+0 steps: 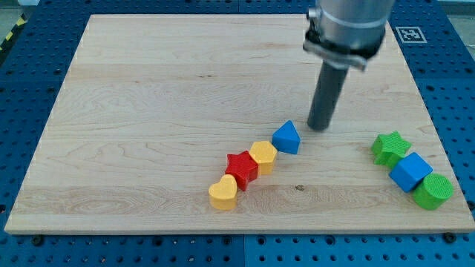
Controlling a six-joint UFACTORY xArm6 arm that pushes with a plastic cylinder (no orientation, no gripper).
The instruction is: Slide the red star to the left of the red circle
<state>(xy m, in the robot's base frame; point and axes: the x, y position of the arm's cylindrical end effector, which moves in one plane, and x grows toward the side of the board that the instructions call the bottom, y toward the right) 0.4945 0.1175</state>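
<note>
The red star [241, 167] lies below the board's middle, in a slanting row. It touches a yellow heart [223, 193] at its lower left and a yellow hexagon [263, 156] at its upper right. A blue triangle [286, 137] sits at the row's upper right end. My tip [319, 127] rests on the board just right of the blue triangle, a short gap away, and well to the upper right of the red star. No red circle shows in the view.
At the view's right edge of the wooden board [148, 111], a green star [390, 147], a blue cube [410, 171] and a green circle [433, 191] touch in a slanting row. Blue pegboard surrounds the board.
</note>
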